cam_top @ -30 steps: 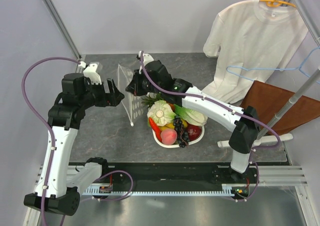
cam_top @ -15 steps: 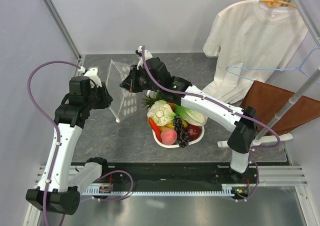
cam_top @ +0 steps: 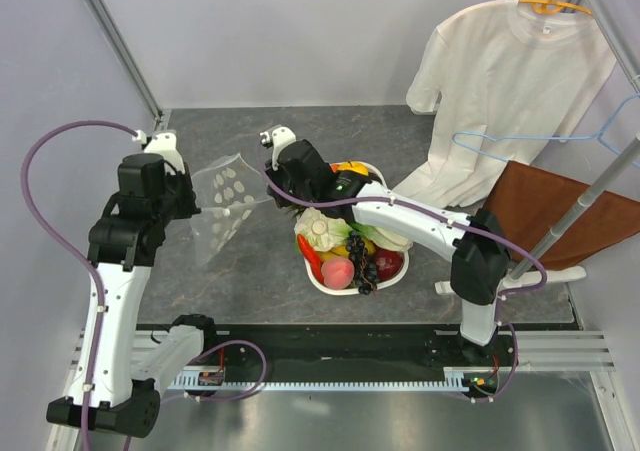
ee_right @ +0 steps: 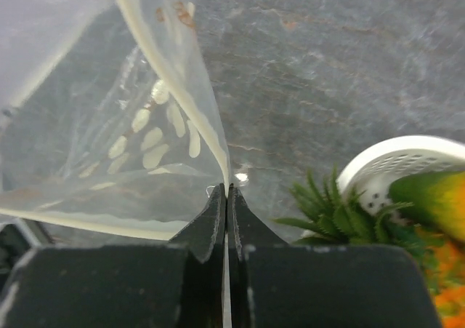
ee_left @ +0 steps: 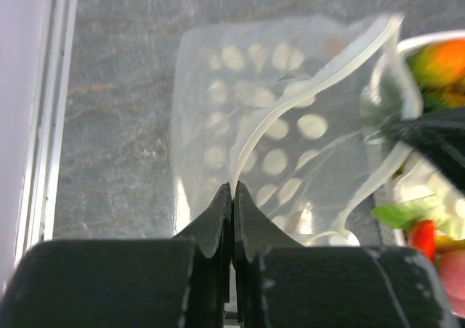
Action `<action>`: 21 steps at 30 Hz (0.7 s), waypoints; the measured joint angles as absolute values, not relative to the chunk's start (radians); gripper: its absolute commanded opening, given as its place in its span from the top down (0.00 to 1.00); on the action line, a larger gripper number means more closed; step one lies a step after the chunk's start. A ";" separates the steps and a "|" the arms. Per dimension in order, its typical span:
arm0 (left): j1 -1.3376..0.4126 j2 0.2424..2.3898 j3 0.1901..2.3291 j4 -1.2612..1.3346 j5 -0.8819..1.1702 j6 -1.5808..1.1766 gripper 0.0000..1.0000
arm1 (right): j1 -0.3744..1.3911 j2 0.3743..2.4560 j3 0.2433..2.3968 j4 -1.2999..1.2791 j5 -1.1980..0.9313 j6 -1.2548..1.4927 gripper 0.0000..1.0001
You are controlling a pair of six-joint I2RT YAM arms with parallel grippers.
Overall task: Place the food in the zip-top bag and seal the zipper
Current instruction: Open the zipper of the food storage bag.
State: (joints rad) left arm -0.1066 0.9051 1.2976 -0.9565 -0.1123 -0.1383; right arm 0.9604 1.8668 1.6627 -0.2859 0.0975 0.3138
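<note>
The zip-top bag, clear with white dots, hangs stretched between my two grippers above the table. My left gripper is shut on the zipper at the bag's left corner. On the opposite end of the mouth edge, my right gripper is shut as well. The two whitish strips part between the grips. The food sits piled in a white slotted basket: lettuce, a pink peach, a red fruit, dark grapes. None of it is in the bag.
A pineapple crown and an orange-green fruit lie close to the right of my right fingers. A white T-shirt, a blue hanger and a brown board are at the back right. A metal rail borders the table's left edge.
My left gripper has closed on the bag's zipper edge. My left arm moved left and my right arm moved down, and the bag went from upright to stretched low between them.
</note>
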 measured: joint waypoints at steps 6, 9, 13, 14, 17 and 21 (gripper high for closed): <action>-0.106 0.926 1.126 -0.949 -0.072 -0.128 0.98 | 0.958 1.903 1.696 -0.323 0.105 0.190 0.77; -0.106 0.931 1.079 -0.942 -0.039 -0.128 0.98 | 0.958 1.900 1.696 -0.333 0.071 0.162 0.48; -0.106 0.943 1.070 -0.922 0.002 -0.128 0.98 | 0.958 1.869 1.696 -0.375 0.034 0.106 0.16; -0.106 0.944 1.070 -0.917 0.009 -0.128 0.98 | 0.958 1.857 1.696 -0.387 0.028 0.096 0.13; -0.106 0.944 1.069 -0.901 0.048 -0.128 0.98 | 0.958 1.800 1.704 -0.455 0.019 0.049 0.03; -0.106 0.944 1.063 -0.886 0.080 -0.128 0.98 | 0.942 1.685 1.706 -0.561 0.007 -0.017 0.02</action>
State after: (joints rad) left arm -0.1059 0.9440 1.0626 -0.8864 0.0803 -0.1284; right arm 0.9417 1.6852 1.7061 -0.5613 0.0074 -0.0170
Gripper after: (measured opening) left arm 0.029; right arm 0.978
